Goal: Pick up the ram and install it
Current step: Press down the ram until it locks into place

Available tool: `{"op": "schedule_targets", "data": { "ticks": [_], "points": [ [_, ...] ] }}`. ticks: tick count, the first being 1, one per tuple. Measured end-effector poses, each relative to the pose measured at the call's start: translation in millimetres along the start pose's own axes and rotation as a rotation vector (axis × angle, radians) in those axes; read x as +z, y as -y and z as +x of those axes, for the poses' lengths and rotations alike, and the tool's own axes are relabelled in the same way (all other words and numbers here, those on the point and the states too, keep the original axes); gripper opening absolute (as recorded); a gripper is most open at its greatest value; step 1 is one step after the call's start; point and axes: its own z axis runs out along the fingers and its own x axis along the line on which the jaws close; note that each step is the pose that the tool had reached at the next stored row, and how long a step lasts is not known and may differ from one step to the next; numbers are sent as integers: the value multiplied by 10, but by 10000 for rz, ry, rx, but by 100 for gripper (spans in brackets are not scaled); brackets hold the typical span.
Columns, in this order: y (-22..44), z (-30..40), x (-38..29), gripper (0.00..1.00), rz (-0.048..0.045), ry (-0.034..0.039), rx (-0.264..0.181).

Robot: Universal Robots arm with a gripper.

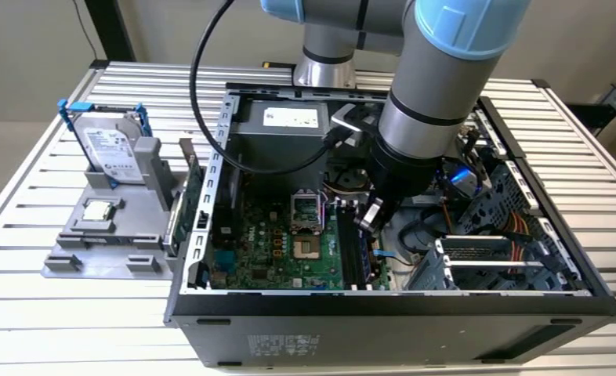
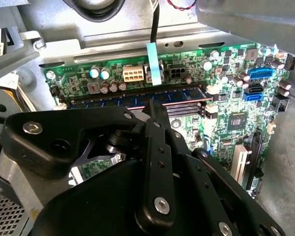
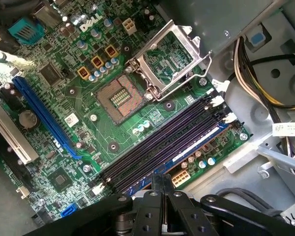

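The ram (image 2: 113, 100) is a thin bluish stick standing on edge in the outermost long black slot of the green motherboard (image 1: 266, 251); in the first wrist view the ram (image 3: 196, 146) runs beside the other slots (image 3: 157, 147). My gripper (image 3: 162, 181) comes down on its top edge near mid-length, fingers (image 2: 155, 118) shut on the stick. In the exterior view the gripper (image 1: 372, 222) reaches down inside the open computer case, over the slots to the right of the CPU socket (image 1: 306, 229).
The case walls (image 1: 208, 196) and a drive cage (image 1: 476, 258) with cables hem in the arm. Left of the case, a grey stand (image 1: 104, 251) holds a hard drive (image 1: 114, 149) and a small square silver chip (image 1: 99, 210). The CPU socket lid (image 3: 169, 56) stands open.
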Motion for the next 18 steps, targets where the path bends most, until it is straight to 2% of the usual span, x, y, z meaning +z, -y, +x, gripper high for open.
{"op": "schedule_targets", "data": {
  "ticks": [6,18],
  "points": [
    [0,0,0,0,6,3,-219],
    [0,0,1,0,36,10,-1164]
  ]
}}
